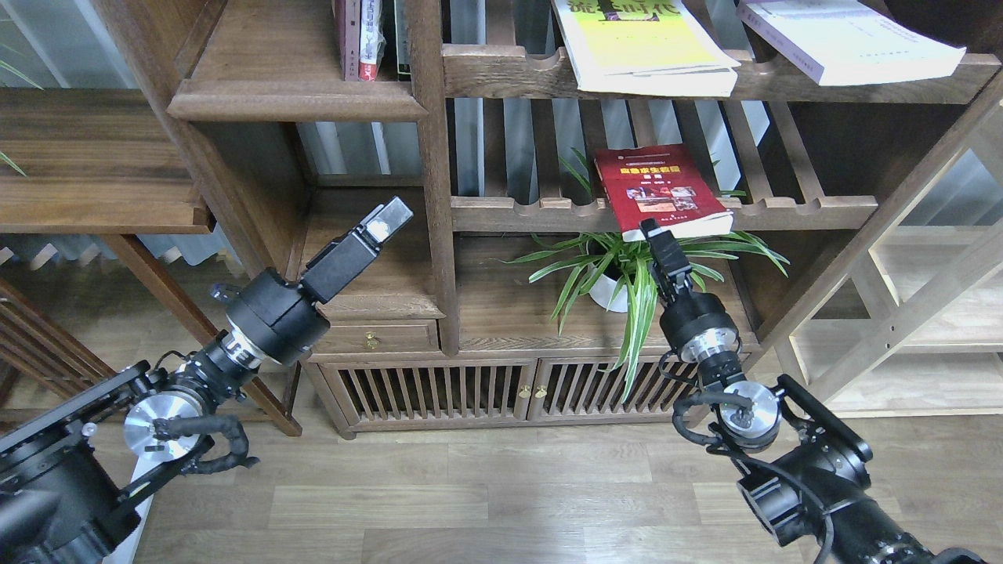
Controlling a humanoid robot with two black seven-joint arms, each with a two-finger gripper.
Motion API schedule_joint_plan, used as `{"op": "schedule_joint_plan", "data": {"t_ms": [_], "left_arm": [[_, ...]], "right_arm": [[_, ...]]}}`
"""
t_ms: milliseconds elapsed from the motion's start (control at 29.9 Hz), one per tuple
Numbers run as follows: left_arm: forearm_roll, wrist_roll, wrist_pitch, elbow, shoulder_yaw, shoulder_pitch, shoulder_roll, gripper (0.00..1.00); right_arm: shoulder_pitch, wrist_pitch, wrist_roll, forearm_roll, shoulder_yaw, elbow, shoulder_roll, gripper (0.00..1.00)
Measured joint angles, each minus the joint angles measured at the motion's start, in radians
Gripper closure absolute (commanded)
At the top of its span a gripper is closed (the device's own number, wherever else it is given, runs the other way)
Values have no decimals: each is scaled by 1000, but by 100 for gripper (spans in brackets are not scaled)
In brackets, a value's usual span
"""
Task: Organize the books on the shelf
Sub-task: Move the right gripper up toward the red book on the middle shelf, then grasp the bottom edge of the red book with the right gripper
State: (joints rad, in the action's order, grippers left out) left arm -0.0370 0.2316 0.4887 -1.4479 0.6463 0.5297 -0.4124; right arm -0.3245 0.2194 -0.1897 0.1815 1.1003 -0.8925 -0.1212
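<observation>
Nearing red book (660,192), right gripper (652,232); title seemingly illegible.

The left arm (157,423) comes in from the near left and reaches up and to the right; its gripper (389,217) is raised, its jaws indistinguishable from here. The right arm (752,423) rises from the near right, and its gripper (652,232) points up and far, seen lengthwise and dark.
</observation>
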Motion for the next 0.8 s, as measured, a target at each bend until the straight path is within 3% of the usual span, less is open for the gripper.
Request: {"op": "schedule_joint_plan", "data": {"t_ms": [468, 802], "left_arm": [[122, -3, 0, 55, -22, 3, 40, 1], [128, -2, 0, 62, -24, 0, 47, 1]], "right_arm": [[-66, -4, 58, 8, 3, 68, 6, 0], [-137, -4, 67, 18, 12, 147, 25, 0]]}}
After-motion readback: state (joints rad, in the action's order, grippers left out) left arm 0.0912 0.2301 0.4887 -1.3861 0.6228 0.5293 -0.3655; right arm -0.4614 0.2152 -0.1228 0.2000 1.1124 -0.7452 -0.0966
